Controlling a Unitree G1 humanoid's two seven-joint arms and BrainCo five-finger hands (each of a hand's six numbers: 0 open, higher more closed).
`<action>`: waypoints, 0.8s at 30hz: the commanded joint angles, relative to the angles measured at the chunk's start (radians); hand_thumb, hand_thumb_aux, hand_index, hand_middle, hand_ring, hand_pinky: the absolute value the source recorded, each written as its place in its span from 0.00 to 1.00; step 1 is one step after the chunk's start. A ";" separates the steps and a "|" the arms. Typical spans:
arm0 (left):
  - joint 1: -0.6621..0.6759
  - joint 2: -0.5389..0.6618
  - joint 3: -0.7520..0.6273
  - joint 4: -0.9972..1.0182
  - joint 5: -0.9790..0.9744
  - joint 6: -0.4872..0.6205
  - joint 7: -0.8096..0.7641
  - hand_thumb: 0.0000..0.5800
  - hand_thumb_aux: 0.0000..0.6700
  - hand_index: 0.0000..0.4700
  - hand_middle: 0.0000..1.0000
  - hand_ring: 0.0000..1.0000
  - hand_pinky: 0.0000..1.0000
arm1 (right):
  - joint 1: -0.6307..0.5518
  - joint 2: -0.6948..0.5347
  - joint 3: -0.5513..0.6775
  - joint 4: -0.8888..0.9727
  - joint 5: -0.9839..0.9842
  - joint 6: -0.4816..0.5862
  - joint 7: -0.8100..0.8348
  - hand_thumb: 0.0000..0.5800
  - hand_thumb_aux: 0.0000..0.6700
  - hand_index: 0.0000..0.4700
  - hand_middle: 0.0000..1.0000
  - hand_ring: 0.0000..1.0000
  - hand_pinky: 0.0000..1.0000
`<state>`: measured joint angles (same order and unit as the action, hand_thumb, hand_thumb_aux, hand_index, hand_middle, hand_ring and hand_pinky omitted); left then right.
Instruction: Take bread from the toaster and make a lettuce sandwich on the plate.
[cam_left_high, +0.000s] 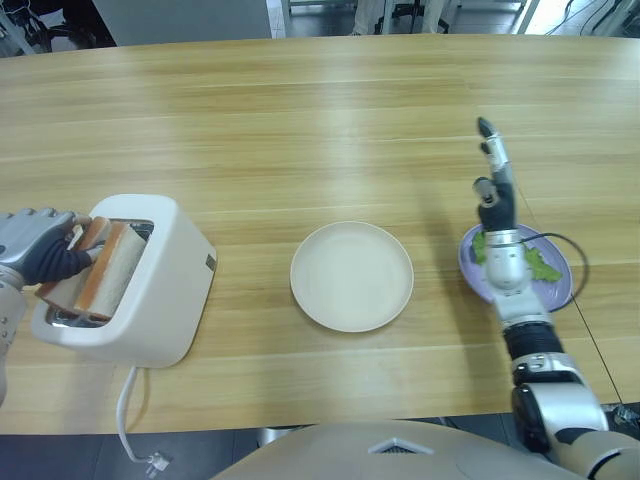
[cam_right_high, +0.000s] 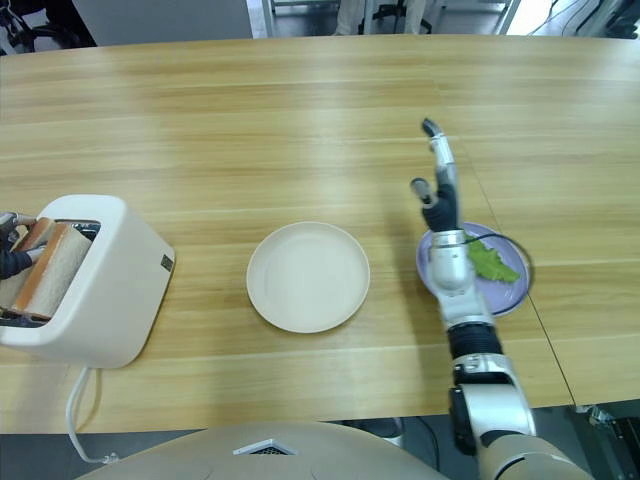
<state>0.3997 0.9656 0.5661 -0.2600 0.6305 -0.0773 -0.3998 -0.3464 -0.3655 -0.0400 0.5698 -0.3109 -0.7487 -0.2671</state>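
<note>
A white toaster (cam_left_high: 160, 290) stands at the table's left with two bread slices (cam_left_high: 108, 268) sticking up from its slots. My left hand (cam_left_high: 40, 250) is at the toaster's left side, its fingers curled around the outer slice (cam_left_high: 90, 236). An empty cream plate (cam_left_high: 352, 275) lies in the middle. To its right a purple plate (cam_left_high: 555, 285) holds a green lettuce leaf (cam_left_high: 540, 265). My right hand (cam_left_high: 497, 190) is raised above the purple plate's left edge with its fingers stretched out and nothing in it.
The toaster's white power cord (cam_left_high: 128, 415) hangs off the table's front edge. A thin dark cable (cam_left_high: 578, 260) loops by the purple plate. A seam in the wooden table (cam_left_high: 560, 270) runs past that plate.
</note>
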 joint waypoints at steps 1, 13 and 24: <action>-0.035 -0.006 0.034 -0.039 -0.026 0.005 0.001 1.00 1.00 0.98 1.00 1.00 1.00 | 0.017 -0.110 -0.054 0.030 -0.031 0.020 -0.023 0.00 0.00 0.00 0.00 0.00 0.00; -0.177 -0.048 0.100 -0.111 -0.123 0.067 0.002 1.00 1.00 0.98 1.00 1.00 1.00 | 0.091 -0.423 0.102 0.148 -0.436 0.132 -0.218 0.00 0.00 0.00 0.00 0.00 0.00; -0.315 -0.098 0.171 -0.168 -0.220 0.088 0.072 1.00 1.00 0.98 1.00 1.00 1.00 | 0.007 -0.454 0.378 0.374 -0.667 0.280 -0.320 0.00 0.00 0.00 0.00 0.00 0.00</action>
<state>0.1070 0.8766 0.7192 -0.4037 0.4377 0.0117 -0.3471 -0.3186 -0.8175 0.2896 0.9025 -0.9403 -0.4954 -0.5738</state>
